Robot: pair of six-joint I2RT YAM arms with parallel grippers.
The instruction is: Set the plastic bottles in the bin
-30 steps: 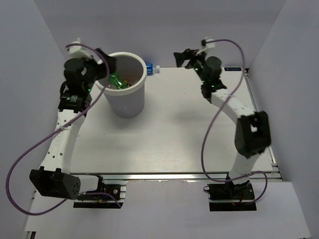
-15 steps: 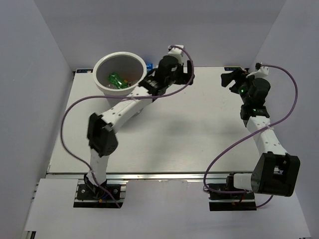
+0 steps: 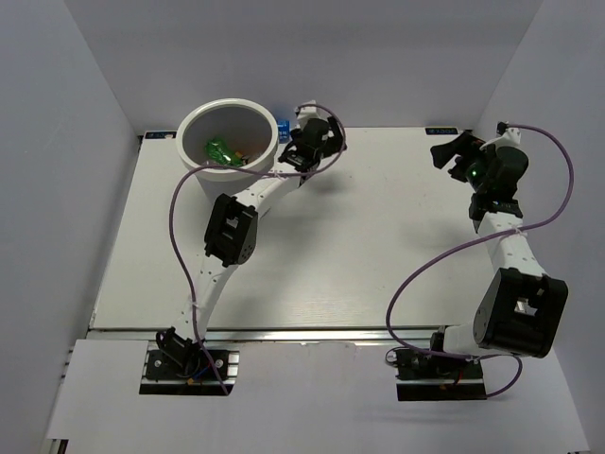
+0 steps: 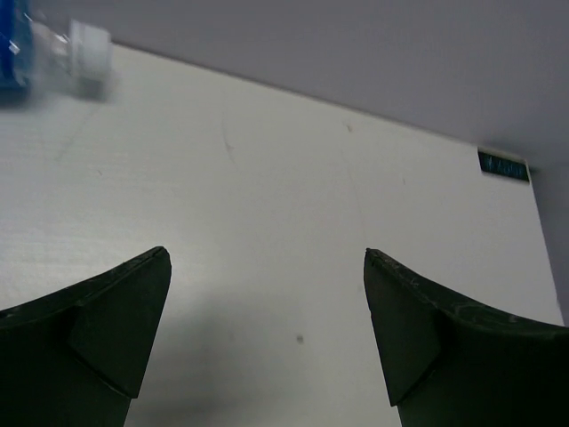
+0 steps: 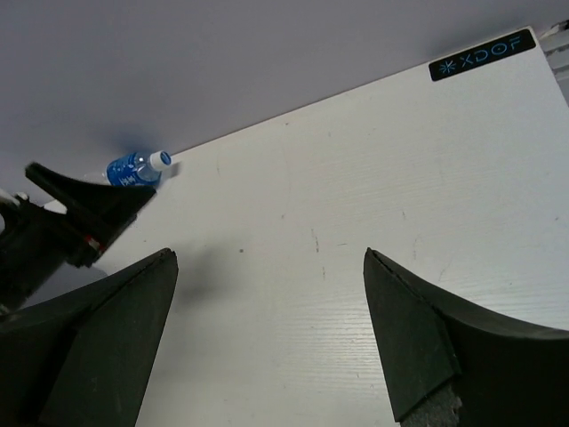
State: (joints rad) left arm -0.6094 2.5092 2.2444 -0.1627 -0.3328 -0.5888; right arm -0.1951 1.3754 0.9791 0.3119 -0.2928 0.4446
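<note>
Surface: white table, walled in pale grey on three sides; broad bare room is seen across its middle and right.
Bin: the bin is stood at the far left corner.
Bottles counted: two are made out. One green bottle is lying inside the bin. One blue-labelled bottle is laid on its side at the far edge, just beside the bin's rim. Other contents of the bin cannot be told.
Left arm: bent past the bin. The left gripper is held low over the table near the blue-labelled bottle, jaws spread wide, nothing held.
Right arm: folded along the right edge. The right gripper is turned leftward, jaws spread wide, nothing held.
</note>
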